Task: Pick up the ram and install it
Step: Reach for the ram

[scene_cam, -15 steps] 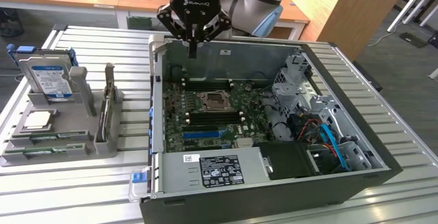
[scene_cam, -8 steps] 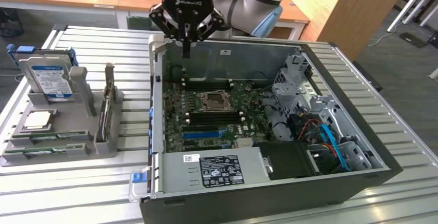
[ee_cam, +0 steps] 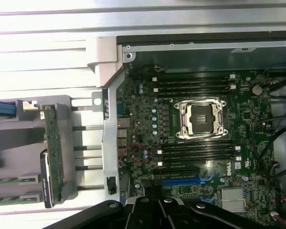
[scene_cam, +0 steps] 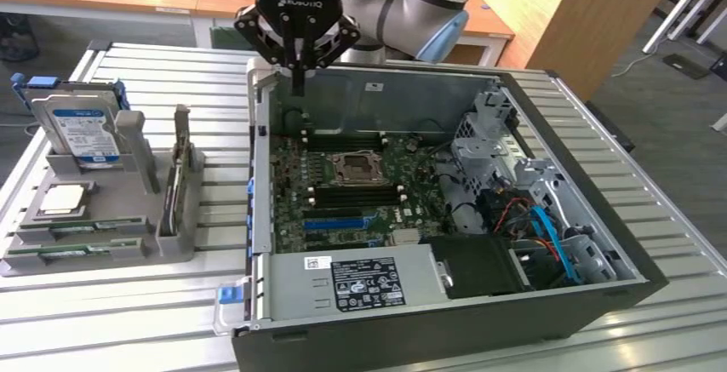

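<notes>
The black claw hangs pinched shut and empty, fingertips pointing down over the far rim of an open computer case. The exterior view shows the arm rising behind it at the far edge of the slatted metal tabletop. In the wrist view the claw is a dark shape over the motherboard, well apart from the ram.

The ram stands on edge in a grey holder near the tabletop's edge on the exterior view's left, just beside the case. From the wrist view the ram is a long narrow green strip in the same holder.

The exterior view takes in a blue-labelled hard drive upright at the holder's far end, a square silver processor chip lying flat, and the case's labelled power supply. The wrist view looks straight down on the processor socket, with black memory slots on both sides.
</notes>
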Available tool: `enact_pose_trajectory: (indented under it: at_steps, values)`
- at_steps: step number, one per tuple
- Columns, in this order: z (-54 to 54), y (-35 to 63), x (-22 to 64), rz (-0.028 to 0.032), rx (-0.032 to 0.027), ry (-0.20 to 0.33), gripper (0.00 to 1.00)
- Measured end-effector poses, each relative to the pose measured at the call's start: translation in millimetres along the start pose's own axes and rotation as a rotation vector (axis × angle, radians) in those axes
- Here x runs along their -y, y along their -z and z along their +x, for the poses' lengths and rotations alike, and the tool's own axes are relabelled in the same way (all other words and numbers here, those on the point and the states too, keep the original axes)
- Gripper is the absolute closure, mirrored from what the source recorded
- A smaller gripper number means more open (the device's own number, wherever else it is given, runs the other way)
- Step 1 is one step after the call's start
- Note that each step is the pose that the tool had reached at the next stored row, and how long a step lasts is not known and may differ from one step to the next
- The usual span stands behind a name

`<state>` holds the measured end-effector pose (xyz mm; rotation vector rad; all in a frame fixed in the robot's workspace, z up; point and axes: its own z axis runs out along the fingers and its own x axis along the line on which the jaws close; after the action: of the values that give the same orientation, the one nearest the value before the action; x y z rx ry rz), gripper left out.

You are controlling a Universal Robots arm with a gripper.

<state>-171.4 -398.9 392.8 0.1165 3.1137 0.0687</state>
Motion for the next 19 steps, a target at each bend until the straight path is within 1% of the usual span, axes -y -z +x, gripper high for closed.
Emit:
enact_pose_trajectory:
  at_steps: [10,15,19]
  values:
    - [17.3,0.2,1.3,0.0000,0.0000,0.000,0.89]
    - [32.9,0.5,2.5,0.0002,0.0000,0.000,0.89]
    - [42.6,0.7,3.2,0.0002,0.0000,0.000,0.89]
